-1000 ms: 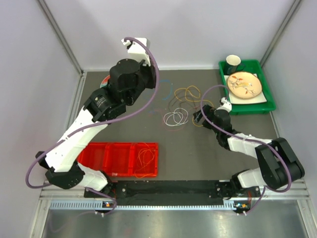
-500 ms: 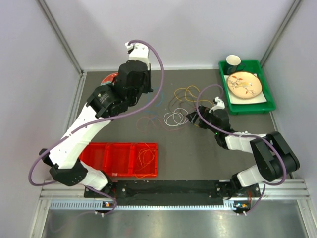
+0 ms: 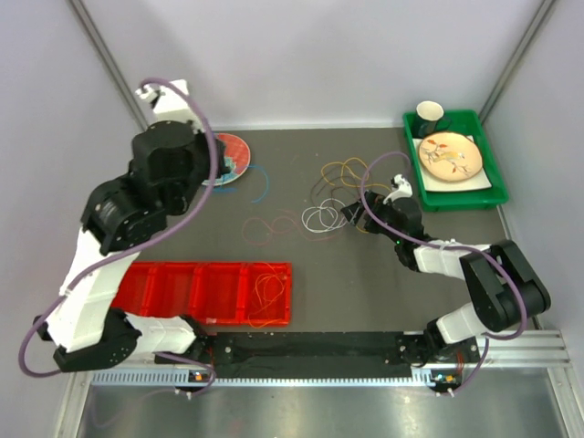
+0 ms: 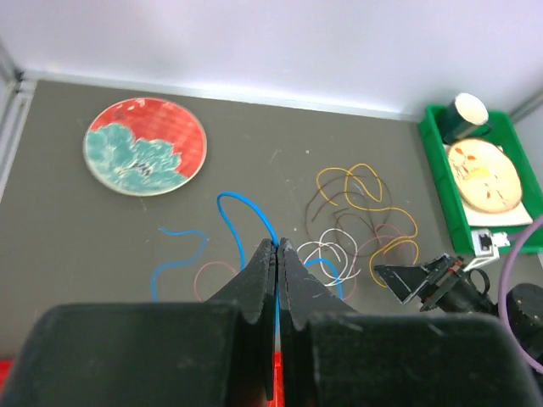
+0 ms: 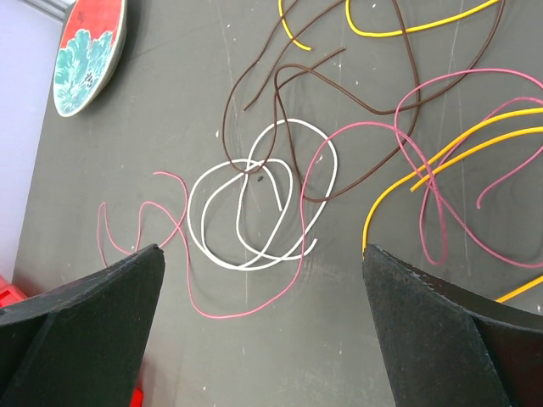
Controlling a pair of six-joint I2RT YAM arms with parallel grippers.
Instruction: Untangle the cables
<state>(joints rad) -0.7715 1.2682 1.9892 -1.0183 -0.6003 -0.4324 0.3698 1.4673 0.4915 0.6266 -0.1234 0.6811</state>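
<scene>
Blue cable (image 4: 227, 195) is what changed. A second ago it lay against the left side of the pile. Now it trails well left, near the red plate (image 3: 230, 151), and the left arm has swung back and left with it.

Left gripper (image 4: 276, 244) is fully closed. In the wrist view the blue line runs up into the pinch, so I read it as gripping that cable. Its far end lies well left of the white loop (image 5: 293, 123), clear of it.

Right gripper (image 5: 261, 250) has crept in from the right and sits low at the pile's near edge. Its jaws are spread as wide as they go, with nothing in them.

Under it:
- the white loop is crossed by the brown cable (image 5: 365, 106) and the pink cable (image 5: 216, 316)
- the yellow cable (image 5: 407, 31) lies behind, on the far side

My read:
- blue is being pulled out as the current strand
- white, brown, pink and yellow are still knotted mid-table
- the right gripper is probably lining up to pin or take the white one

One orange cable (image 3: 267, 290) already lies in the right-hand compartment of the red tray (image 3: 182, 271).

No readable brands or writing. Both plates show painted patterns only. There's a small white thing by the green bin (image 3: 456, 199), too small to tell if anything is written on it.
</scene>
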